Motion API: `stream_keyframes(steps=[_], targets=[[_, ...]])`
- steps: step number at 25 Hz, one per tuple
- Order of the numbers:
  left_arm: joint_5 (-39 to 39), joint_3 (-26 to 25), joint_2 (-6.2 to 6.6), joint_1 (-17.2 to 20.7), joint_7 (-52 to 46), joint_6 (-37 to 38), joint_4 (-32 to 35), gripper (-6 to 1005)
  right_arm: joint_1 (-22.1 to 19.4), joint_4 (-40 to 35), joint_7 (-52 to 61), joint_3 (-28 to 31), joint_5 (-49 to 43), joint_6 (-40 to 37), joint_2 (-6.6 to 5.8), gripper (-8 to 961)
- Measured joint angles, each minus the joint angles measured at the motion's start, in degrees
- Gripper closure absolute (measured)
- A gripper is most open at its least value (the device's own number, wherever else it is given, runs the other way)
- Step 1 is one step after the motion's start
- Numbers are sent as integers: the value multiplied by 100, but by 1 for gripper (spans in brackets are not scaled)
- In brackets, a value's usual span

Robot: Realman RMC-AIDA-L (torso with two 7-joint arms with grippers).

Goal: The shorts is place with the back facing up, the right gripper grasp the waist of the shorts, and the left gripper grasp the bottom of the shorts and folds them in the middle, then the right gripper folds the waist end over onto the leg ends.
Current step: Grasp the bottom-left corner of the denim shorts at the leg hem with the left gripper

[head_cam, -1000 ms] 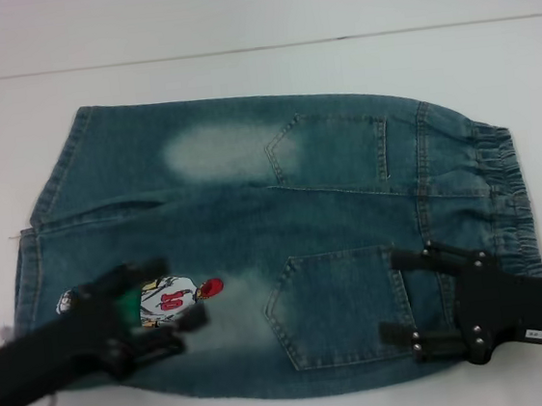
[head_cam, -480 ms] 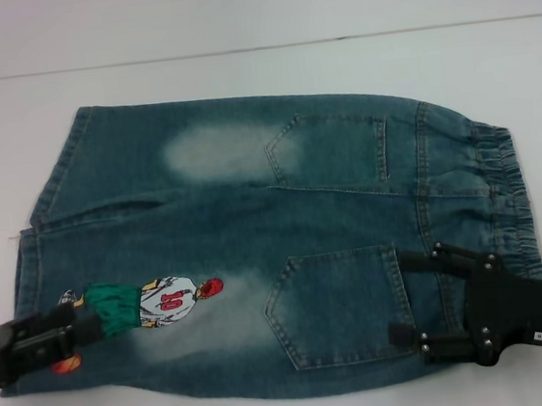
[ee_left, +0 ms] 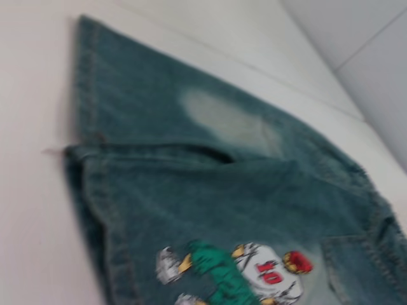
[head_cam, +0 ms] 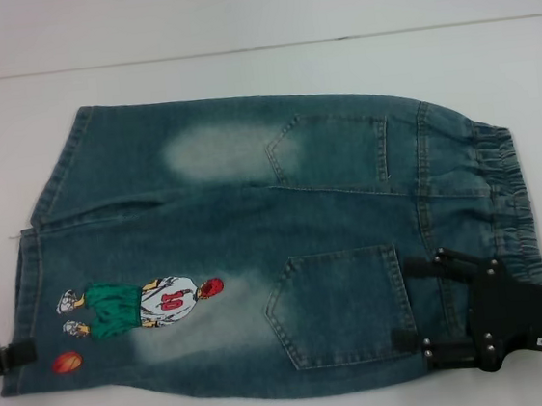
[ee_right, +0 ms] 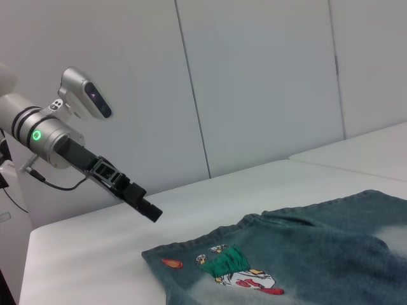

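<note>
Shorts [head_cam: 256, 243], one pair, lie flat on the white table [head_cam: 238, 71] in front of you, back side up. Count two patch pockets, two pale bleached patches, two legs, and one embroidered cartoon player [head_cam: 141, 304] with a small orange ball beside his feet. The long axis runs side to side in the head view: the gathered waist of the shorts [head_cam: 508, 197] points toward the robot's right, and the bottom of the shorts [head_cam: 33, 286], the two stitched leg ends, points toward its left. The leg with the player is the nearer one; the plain leg lies beyond it, and a dark slit shows between them.

You have two grippers in view. The right gripper [head_cam: 410, 305] sits over the near corner at the waist end, beside the nearer pocket, its two fingers spread apart with denim under them and nothing clamped. The left gripper [head_cam: 6, 355] is at the near left edge of the head view, just off the hem by the ball; in the right wrist view it hangs above the table, clear of the cloth, with nothing in it, and you cannot tell whether its fingers are parted or closed.
</note>
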Motion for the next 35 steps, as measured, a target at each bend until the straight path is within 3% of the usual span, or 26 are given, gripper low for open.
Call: stream_keyframes(steps=[10, 21, 35], targets=[[526, -84, 41, -91, -284, -263, 93, 72, -12, 0, 0, -11, -1, -6, -6, 9], [556, -57, 44, -132, -337, -351, 104, 74, -103, -69, -64, 33, 1, -190, -15, 9], [780, -42, 50, -248, -447, -352, 110, 76, -296, -287, -124, 50, 10, -259, 56, 9]])
